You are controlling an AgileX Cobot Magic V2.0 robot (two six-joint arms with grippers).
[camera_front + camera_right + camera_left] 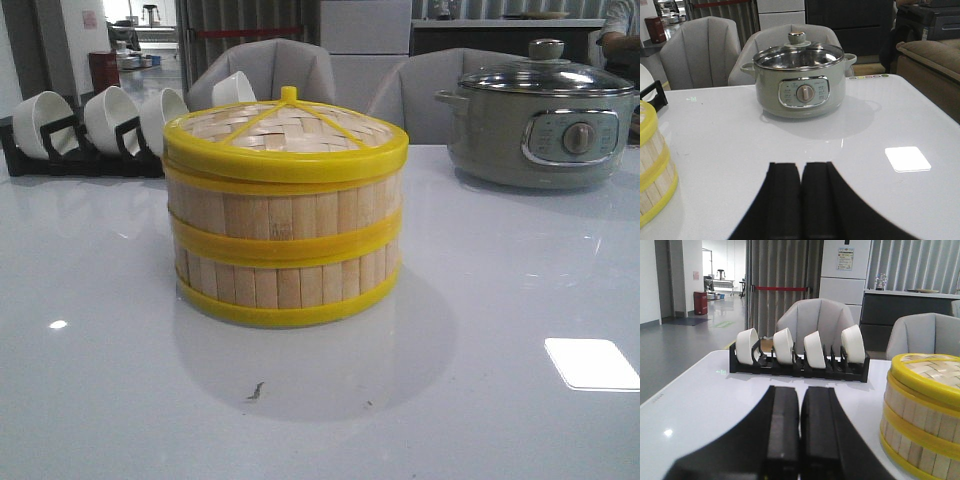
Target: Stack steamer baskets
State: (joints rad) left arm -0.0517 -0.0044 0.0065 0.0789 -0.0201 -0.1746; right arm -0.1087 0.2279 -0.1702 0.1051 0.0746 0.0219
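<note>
The steamer baskets (285, 250) stand stacked in the middle of the table (500, 400), one ring squarely on the other with the woven lid (285, 130) seated on top, rims lined up so the pile sits steady; the stacking looks finished. Both arms hang clear of it. The left gripper (800, 440) has its fingers pressed together, holding nothing. The right gripper (801, 200) is likewise closed and empty, pointing toward the grey pot (799, 82) near the far edge.
</note>
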